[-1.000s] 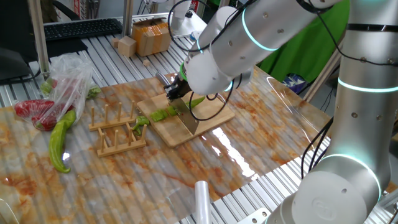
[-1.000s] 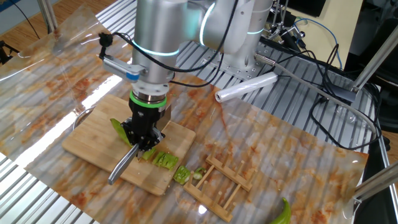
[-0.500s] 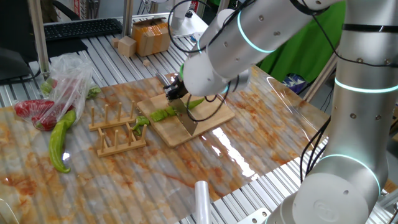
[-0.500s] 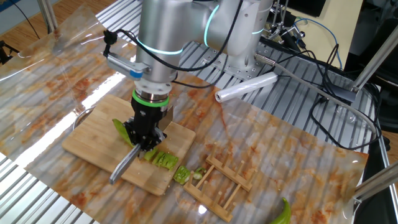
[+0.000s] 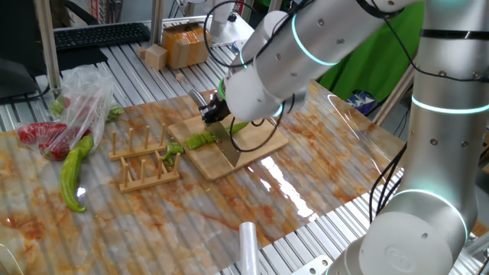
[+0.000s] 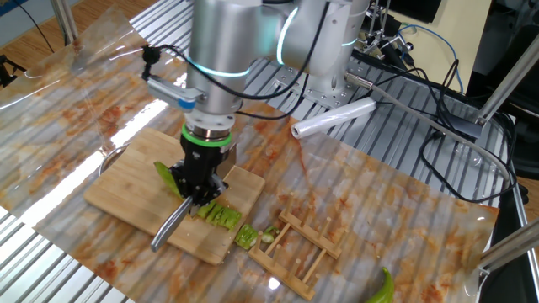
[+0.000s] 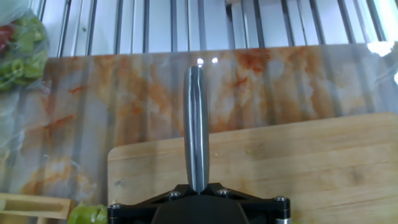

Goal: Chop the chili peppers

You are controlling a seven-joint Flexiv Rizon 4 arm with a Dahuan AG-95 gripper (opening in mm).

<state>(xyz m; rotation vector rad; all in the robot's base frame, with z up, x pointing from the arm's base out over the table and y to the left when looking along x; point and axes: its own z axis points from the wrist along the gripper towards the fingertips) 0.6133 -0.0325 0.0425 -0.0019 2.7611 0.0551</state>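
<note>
Hiding chili peppers [image 6: 221,215]: gripper [image 6: 200,192], knife [image 7: 197,134].

chili peppers [image 6: 221,216]: we see glossy green chunks
cutting board [image 6: 126,181]: pale tan wood with fine grain
knife [image 7: 197,130]: our blade is dull steel grey
table [image 6: 396,202]: cream marbling streaked rusty orange
curved pepper [image 5: 72,173]: paler yellow-green
rack [image 5: 142,165]: light wood

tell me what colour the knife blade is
Plain silvery grey metal: the knife blade shows best in one fixed camera's view, seen over the wooden cutting board.
</note>
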